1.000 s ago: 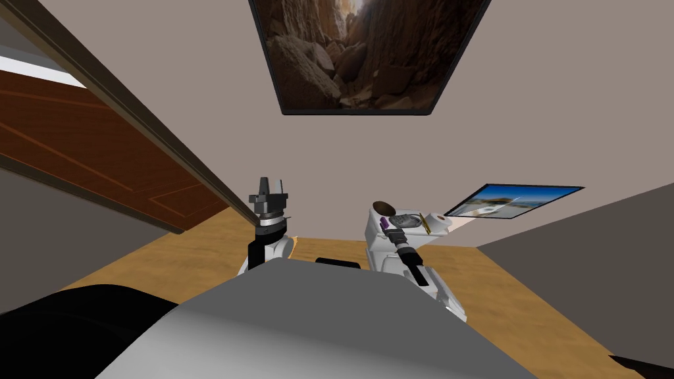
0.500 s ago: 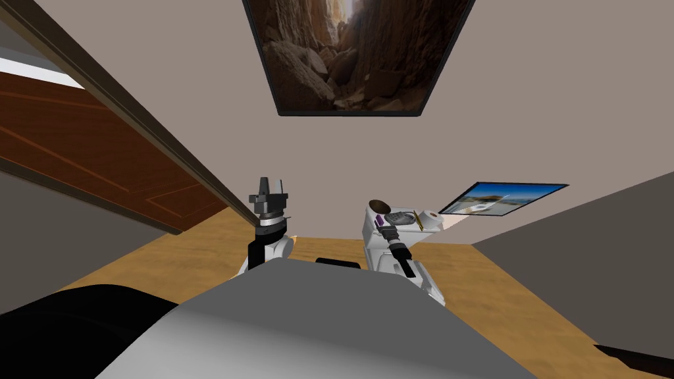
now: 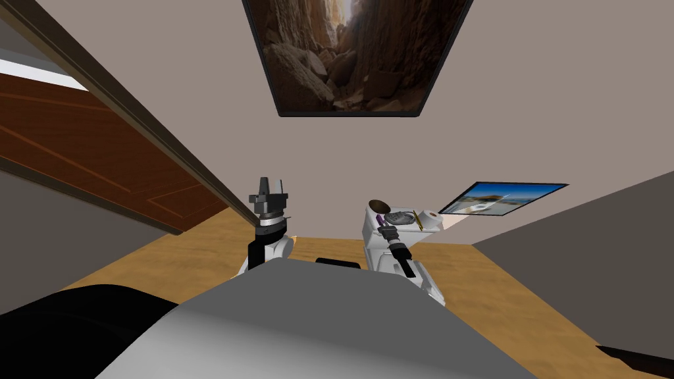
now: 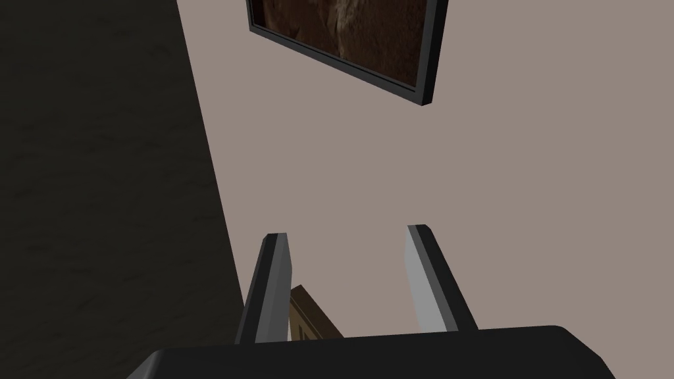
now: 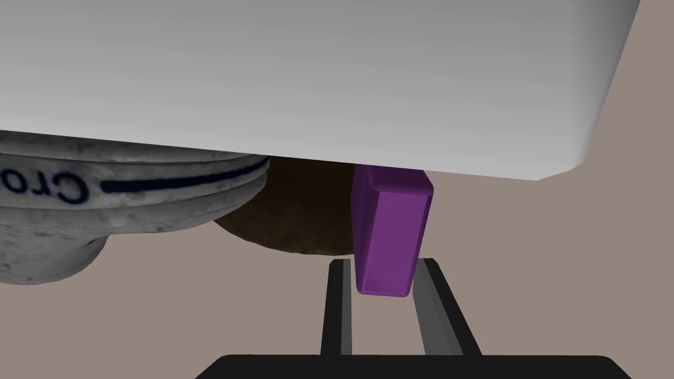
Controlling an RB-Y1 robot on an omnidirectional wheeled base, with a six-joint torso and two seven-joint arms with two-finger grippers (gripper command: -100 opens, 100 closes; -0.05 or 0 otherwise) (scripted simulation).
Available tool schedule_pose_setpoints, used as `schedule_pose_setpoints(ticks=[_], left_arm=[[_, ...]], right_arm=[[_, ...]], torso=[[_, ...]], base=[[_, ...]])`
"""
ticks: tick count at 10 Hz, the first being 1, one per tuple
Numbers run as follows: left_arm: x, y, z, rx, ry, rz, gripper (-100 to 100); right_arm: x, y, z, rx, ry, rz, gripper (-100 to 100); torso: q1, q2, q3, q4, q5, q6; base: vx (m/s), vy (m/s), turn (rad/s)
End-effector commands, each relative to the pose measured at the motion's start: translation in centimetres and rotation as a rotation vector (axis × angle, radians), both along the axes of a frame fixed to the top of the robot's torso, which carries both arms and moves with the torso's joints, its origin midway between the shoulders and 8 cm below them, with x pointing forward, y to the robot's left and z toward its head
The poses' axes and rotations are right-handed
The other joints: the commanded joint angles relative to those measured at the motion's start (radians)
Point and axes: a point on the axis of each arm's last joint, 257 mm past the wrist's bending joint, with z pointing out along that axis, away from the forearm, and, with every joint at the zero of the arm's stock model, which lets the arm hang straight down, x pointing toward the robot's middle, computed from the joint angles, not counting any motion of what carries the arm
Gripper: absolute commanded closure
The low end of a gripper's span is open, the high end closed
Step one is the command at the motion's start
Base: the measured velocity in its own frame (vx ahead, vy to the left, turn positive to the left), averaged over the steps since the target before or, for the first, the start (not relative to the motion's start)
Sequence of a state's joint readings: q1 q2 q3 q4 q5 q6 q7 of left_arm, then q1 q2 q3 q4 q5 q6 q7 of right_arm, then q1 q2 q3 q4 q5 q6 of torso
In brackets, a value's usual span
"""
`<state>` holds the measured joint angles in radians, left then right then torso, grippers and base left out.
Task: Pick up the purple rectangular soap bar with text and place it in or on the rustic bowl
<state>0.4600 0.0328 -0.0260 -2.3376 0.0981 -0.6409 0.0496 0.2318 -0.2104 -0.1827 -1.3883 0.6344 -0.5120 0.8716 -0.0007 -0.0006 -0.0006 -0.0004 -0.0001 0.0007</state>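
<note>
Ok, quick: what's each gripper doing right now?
Left gripper: open, empty.
Right gripper: closed on the purple soap bar.

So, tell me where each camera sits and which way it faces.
Head view: on the head, steeply down and forward at the white fixture; both forearms show, left gripper raised.
Left wrist view: on the left hand, along its open fingers, away from the work.
Right wrist view: on the right hand, along the right gripper, shut on the purple soap bar.
Shared: head and right wrist views both show the soap bar on the white fixture.
</note>
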Motion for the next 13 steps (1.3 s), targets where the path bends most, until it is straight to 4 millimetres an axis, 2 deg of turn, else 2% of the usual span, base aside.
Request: schedule_pose_setpoints(ticks=[1, 2, 3, 4, 5, 6, 9, 11, 12, 13], left_arm=[[0.0, 0.0, 0.0, 0.000, 0.000, 0.000, 0], [0.0, 0.0, 0.0, 0.000, 0.000, 0.000, 0], [0.0, 0.0, 0.0, 0.000, 0.000, 0.000, 0], [0.0, 0.0, 0.0, 0.000, 0.000, 0.000, 0], [0.0, 0.0, 0.0, 0.000, 0.000, 0.000, 0], [0.0, 0.0, 0.0, 0.000, 0.000, 0.000, 0], [0.0, 0.0, 0.0, 0.000, 0.000, 0.000, 0], [0.0, 0.0, 0.0, 0.000, 0.000, 0.000, 0], [0.0, 0.0, 0.0, 0.000, 0.000, 0.000, 0], [0.0, 0.0, 0.0, 0.000, 0.000, 0.000, 0]], right_arm=[[0.0, 0.0, 0.0, 0.000, 0.000, 0.000, 100], [0.0, 0.0, 0.0, 0.000, 0.000, 0.000, 100], [0.0, 0.0, 0.0, 0.000, 0.000, 0.000, 0], [0.0, 0.0, 0.0, 0.000, 0.000, 0.000, 100], [0.0, 0.0, 0.0, 0.000, 0.000, 0.000, 0], [1.5, 0.6, 2.0, 0.001, -0.033, 0.013, 100], [3.8, 1.6, 5.2, 0.005, -0.083, 0.033, 100], [4.9, 2.1, 7.1, 0.007, -0.111, 0.043, 100], [5.9, 2.5, 9.0, 0.008, -0.138, 0.052, 100], [6.3, 2.7, 9.9, 0.008, -0.150, 0.056, 100]], torso=[[0.000, 0.000, 0.000, 0.000, 0.000, 0.000], [0.000, 0.000, 0.000, 0.000, 0.000, 0.000], [0.000, 0.000, 0.000, 0.000, 0.000, 0.000], [0.000, 0.000, 0.000, 0.000, 0.000, 0.000], [0.000, 0.000, 0.000, 0.000, 0.000, 0.000], [0.000, 0.000, 0.000, 0.000, 0.000, 0.000], [-0.004, 0.012, 0.007, 0.003, 0.000, 0.000], [-0.002, 0.012, 0.007, 0.003, 0.000, -0.001], [-0.002, 0.011, 0.007, 0.003, 0.000, -0.001], [-0.002, 0.012, 0.007, 0.003, 0.000, -0.001]], base=[[0.000, 0.000, 0.000], [0.000, 0.000, 0.000], [0.000, 0.000, 0.000], [0.000, 0.000, 0.000], [0.000, 0.000, 0.000], [-0.101, -0.033, 0.055], [-0.182, -0.066, 0.075], [-0.149, -0.041, 0.058], [-0.164, -0.041, 0.095], [-0.173, -0.069, 0.078]])
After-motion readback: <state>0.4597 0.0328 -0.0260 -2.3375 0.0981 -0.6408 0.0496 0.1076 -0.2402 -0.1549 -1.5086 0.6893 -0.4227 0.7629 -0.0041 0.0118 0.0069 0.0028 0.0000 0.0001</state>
